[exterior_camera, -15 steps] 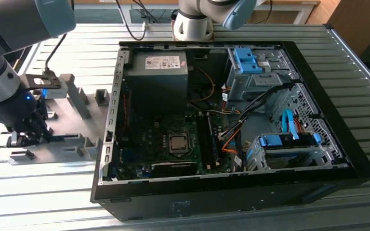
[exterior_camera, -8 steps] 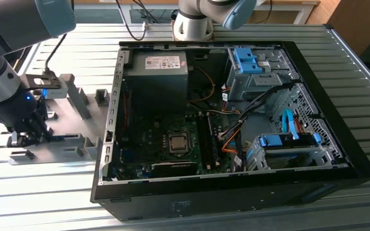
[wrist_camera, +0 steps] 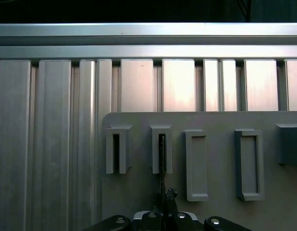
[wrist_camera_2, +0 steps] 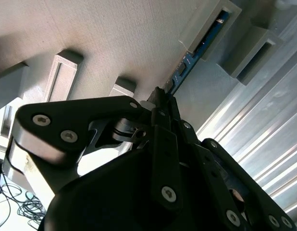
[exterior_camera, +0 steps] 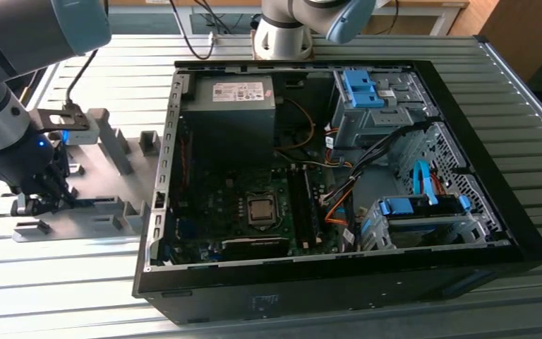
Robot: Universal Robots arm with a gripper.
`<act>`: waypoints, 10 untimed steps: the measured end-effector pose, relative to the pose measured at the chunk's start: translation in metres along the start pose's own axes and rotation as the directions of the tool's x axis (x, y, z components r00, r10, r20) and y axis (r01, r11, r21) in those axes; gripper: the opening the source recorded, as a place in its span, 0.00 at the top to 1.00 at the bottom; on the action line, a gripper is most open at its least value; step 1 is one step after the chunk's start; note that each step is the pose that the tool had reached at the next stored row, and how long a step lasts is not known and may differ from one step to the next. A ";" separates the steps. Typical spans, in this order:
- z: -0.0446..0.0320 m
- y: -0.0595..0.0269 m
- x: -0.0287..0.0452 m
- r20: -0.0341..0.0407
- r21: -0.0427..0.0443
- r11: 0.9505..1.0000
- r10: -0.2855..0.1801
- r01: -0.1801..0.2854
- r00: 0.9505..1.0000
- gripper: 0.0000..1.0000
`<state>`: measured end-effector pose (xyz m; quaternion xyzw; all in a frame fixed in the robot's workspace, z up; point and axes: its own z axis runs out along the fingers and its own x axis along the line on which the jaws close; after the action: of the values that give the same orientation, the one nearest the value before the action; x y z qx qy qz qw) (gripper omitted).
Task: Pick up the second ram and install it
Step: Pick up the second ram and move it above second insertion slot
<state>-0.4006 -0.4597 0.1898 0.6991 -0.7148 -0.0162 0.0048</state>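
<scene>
Jaws pinch second ram (wrist_camera_2: pixel 189 58) edge-on in tray (wrist_camera: pixel 216 192) slot.

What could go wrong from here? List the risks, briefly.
The thin blue-green memory stick sits edge-up in the slot of a grey plastic tray block; a tilted lift might jam or flex it. Neighbouring grey blocks stand close beside the black hand, so it could clip one.

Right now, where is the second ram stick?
The second ram stands on edge in the grey tray at the exterior view's left, beside the computer case, gripped by the fingers.
</scene>
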 end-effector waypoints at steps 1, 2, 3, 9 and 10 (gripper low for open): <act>0.0000 0.0000 0.0000 0.000 0.000 1.000 0.000 0.000 1.000 0.86; 0.0000 0.0000 0.0000 0.000 0.000 1.000 0.000 0.000 1.000 0.86; 0.0000 0.0000 0.0000 0.000 0.000 1.000 0.000 0.000 1.000 0.86; 0.0001 0.0000 0.0000 0.000 0.000 1.000 0.000 0.000 1.000 0.86; 0.0000 0.0000 0.0000 0.000 0.000 1.000 0.000 0.000 1.000 0.86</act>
<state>-0.4006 -0.4597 0.1898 0.6992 -0.7148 -0.0162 0.0048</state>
